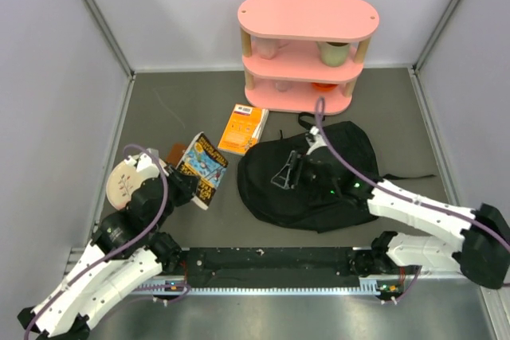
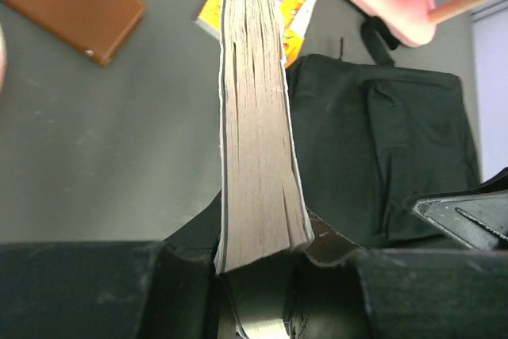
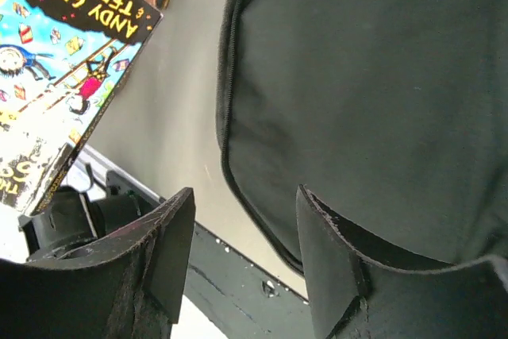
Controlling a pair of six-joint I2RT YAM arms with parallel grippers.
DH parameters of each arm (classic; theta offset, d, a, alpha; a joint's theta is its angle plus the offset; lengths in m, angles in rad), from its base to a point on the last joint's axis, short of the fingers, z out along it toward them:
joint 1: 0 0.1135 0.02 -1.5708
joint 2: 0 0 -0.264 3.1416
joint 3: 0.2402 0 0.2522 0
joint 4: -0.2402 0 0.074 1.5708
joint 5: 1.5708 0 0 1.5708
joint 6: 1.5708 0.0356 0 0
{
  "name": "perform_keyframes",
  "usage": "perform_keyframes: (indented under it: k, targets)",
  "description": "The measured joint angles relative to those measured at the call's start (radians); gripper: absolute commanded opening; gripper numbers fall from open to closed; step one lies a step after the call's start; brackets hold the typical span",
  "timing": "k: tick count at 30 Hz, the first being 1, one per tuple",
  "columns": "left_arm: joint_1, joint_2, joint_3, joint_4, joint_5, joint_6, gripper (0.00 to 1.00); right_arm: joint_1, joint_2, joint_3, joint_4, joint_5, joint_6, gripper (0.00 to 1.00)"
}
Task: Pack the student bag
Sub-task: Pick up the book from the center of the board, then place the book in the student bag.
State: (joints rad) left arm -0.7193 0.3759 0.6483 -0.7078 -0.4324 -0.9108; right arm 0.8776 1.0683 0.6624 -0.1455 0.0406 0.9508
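Centre-right on tabletop [image 1: 159,109]: student bag [image 1: 267,197] flat. Left end effector [image 1: 191,189] pinches book [image 1: 205,166]; bag lies close to its right. Right end effector [image 1: 291,171] spread, empty, over bag, nearer.

Soft, even overhead light keeps my top view sharp, with faint shadow under the pink shelf [image 1: 308,53]. The backpack [image 1: 319,185] reads as near-featureless black. On my left wrist camera the paperback [image 2: 254,132] is crisp, and my left gripper's fingers [image 2: 87,291] at 6 o'clock are sharp too. The right wrist view blows out white at 7 o'clock.
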Motion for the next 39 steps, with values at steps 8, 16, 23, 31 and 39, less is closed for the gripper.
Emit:
perform_keyframes:
  k: [8, 16, 23, 31, 39]
  targets:
    - [0.000, -0.026, 0.061, -0.204, -0.030, 0.039, 0.00, 0.098, 0.298, 0.188, 0.042, -0.060, -0.047, 0.41]
    - [0.000, -0.075, 0.061, -0.236, -0.019, 0.071, 0.00, 0.122, 0.526, 0.259, 0.081, -0.098, -0.043, 0.38]
    - [0.000, -0.075, 0.060, -0.235, 0.015, 0.084, 0.00, 0.122, 0.604, 0.290, 0.095, -0.103, -0.053, 0.21]
    - [0.000, -0.059, 0.059, -0.218, 0.035, 0.100, 0.00, 0.122, 0.611, 0.296, 0.093, -0.095, -0.063, 0.00]
    - [0.000, -0.050, 0.043, -0.195, 0.055, 0.100, 0.00, 0.122, 0.603, 0.308, 0.084, -0.082, -0.080, 0.00]
